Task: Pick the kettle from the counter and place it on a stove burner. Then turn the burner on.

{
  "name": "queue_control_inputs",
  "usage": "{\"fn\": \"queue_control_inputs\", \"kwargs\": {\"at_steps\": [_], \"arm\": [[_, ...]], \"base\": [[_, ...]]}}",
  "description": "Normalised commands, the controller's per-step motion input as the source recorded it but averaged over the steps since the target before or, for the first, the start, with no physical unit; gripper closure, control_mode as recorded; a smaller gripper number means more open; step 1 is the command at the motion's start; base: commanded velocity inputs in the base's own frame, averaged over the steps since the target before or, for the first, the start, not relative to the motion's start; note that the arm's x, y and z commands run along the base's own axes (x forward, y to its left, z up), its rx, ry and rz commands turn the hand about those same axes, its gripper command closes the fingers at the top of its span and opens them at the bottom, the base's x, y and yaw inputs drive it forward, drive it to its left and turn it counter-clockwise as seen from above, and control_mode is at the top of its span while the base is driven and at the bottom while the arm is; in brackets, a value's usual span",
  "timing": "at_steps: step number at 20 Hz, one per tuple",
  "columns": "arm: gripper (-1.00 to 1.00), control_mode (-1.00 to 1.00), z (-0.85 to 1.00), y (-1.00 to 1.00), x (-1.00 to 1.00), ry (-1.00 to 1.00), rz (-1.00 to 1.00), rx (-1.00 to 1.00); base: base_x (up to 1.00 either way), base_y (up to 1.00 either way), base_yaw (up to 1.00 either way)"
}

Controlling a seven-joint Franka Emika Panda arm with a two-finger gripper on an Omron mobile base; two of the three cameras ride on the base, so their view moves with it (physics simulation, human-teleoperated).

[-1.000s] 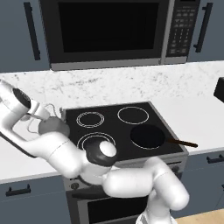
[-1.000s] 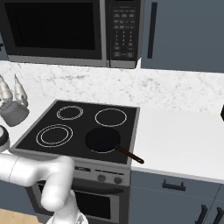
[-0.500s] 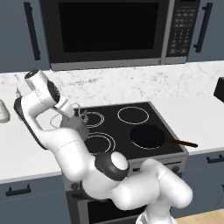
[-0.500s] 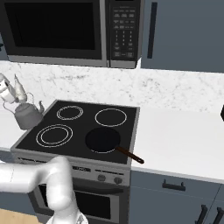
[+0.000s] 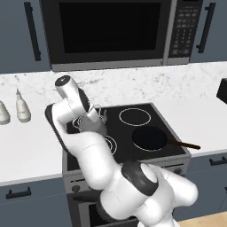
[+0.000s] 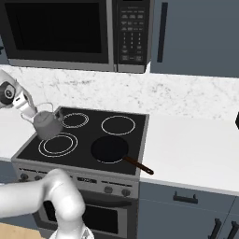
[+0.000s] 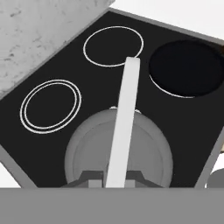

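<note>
The white marble bench (image 6: 196,140) runs along the wall under a dark microwave (image 6: 60,32), with the black glass cooktop (image 6: 135,154) set into it. On the cooktop's near right sits a black frying pan (image 6: 110,149), its handle pointing out over the bench to the right. The near left holds the large double-ring stove burner (image 6: 58,144); a smaller double ring (image 7: 50,105) lies far left and a single thin ring (image 6: 118,125) far right.

The white arm (image 5: 88,150) reaches up from below and bends over the cooktop's left side. The grey kettle (image 6: 46,123) hangs from the tool (image 6: 29,110) over the left half of the cooktop, just above the far edge of the large burner, spout toward the right. From the hand view the kettle (image 7: 118,151) sits directly under the tool, its pale handle running straight up between the tips, which are pinched on it.

Two white bottles (image 5: 13,111) stand on the bench well to the left.
</note>
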Motion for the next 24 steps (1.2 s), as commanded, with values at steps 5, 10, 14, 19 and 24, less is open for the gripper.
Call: {"fn": "queue_control_inputs", "kwargs": {"at_steps": [5,10,14,19,24], "arm": [[1.0,-1.0,-0.35,-0.19,0.0,-0.22,0.0,0.01],[1.0,-1.0,-0.24,-0.17,0.17,0.08,-0.01,0.0],[1.0,-1.0,-0.14,-0.01,0.31,0.3,-0.03,0.05],[1.0,-1.0,-0.07,0.0,0.15,0.19,0.0,0.03],[1.0,-1.0,-0.14,0.07,0.05,0.05,0.0,0.04]], "base": [[0.0,0.0,0.0],[0.0,0.0,0.0],[0.0,0.0,0.0],[0.0,0.0,0.0],[0.0,0.0,0.0]]}}
